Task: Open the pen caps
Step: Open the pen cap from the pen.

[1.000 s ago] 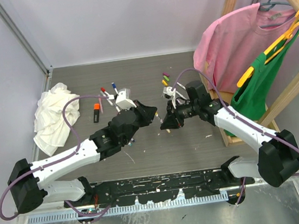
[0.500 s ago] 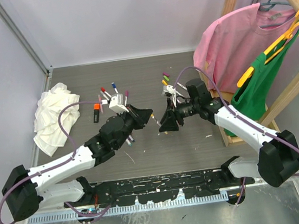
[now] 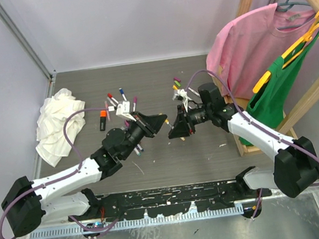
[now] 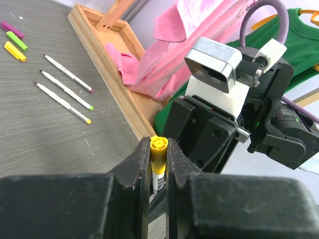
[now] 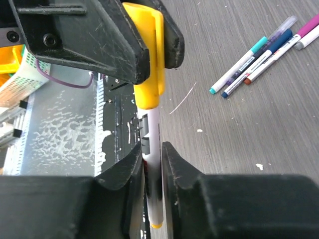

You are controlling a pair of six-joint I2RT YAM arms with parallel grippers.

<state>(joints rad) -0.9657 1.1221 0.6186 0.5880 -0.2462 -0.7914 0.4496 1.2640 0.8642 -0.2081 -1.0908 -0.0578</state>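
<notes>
both arms meet nose to nose over the middle of the table (image 3: 210,154), sharing one pen.

left gripper (image 4: 158,144): jaws narrow, clamped on the yellow cap (image 4: 158,155). the cap's end pokes out just past the fingertips.

right gripper (image 5: 152,149): jaws narrow, closed on the white pen barrel (image 5: 153,119), one finger on each side. the barrel's tail end sticks out below the grip.

cap state: from the right wrist view the yellow cap sits on the barrel with no gap at the joint, so it's not off yet. its clip faces the camera, and the left gripper's fingers (image 5: 99,45) pinch it from both sides.

the pen is held up off the table, roughly in line between the two grippers.

rest of the task stuff:
- three loose caps (image 4: 14,40), purple, green and yellow, lie side by side on the far right part of the table.
- three uncapped pens (image 4: 65,88) lie beside them, near the wooden frame (image 4: 107,74).
- a few capped pens (image 5: 249,59) lie in a bunch on the table under the left arm.
- capped pens (image 3: 112,97) with red, blue and purple caps lie on the far left side, near the white rag (image 3: 55,126).

pink shirt (image 3: 243,45) and green shirt (image 3: 278,90) hang at the right, well clear of both grippers.
</notes>
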